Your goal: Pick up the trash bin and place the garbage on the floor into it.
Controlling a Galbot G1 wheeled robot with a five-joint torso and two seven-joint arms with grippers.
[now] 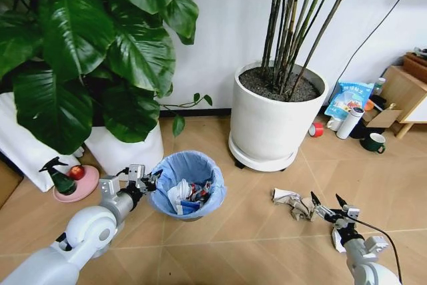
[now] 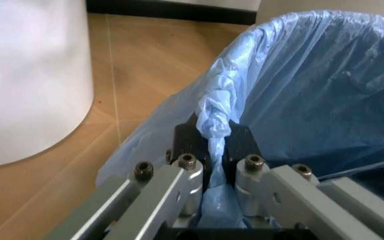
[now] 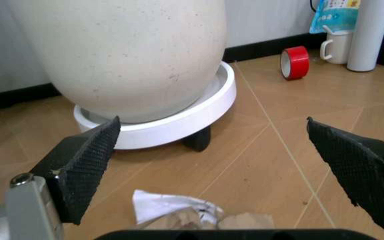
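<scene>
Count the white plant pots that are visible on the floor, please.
2: one pot on a wheeled saucer right of the trash bin, another pot left of it. Leaves may hide more.

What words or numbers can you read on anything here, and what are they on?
No text here can be read for sure.
Blue pouch by the wall: printed characters, too small and blurred to read.
Wrappers inside the trash bin: red and blue print, too small to read.
Red tape roll, white cup, white plant pot: no lettering visible.

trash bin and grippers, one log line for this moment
left gripper: shut on trash bin rim | right gripper: open beside crumpled wrapper on floor | bin: holds litter
</scene>
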